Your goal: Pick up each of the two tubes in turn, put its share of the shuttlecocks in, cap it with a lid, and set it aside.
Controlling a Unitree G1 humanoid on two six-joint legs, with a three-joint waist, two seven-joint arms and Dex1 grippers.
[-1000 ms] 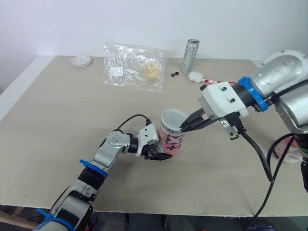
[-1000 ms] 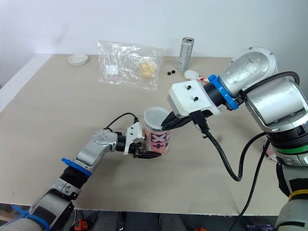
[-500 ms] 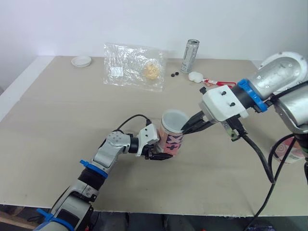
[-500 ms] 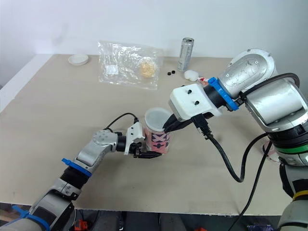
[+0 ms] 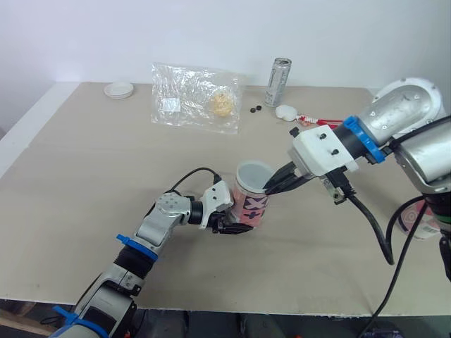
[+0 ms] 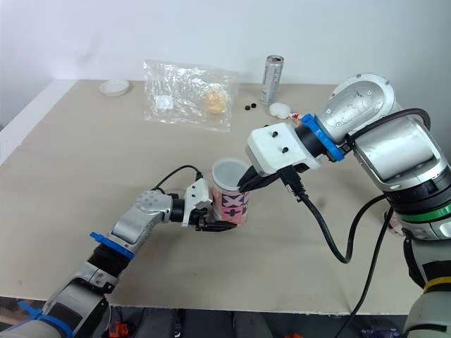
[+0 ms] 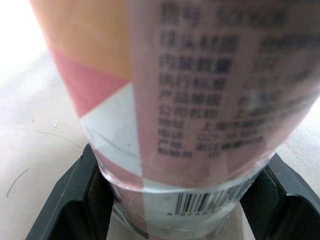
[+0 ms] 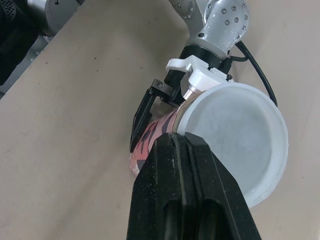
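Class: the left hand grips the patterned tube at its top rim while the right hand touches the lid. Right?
No. The left hand grips the patterned tube near its base (left wrist view), while the right hand touches the lid.

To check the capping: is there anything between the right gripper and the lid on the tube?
Nothing visible. The right gripper reaches the rim of the lid directly; the lid sits on the tube held by the left gripper.

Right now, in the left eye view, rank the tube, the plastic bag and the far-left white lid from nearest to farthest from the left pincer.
1. Tube, clamped in the left pincer.
2. Plastic bag, at the table's far side.
3. White lid, in the far-left corner.
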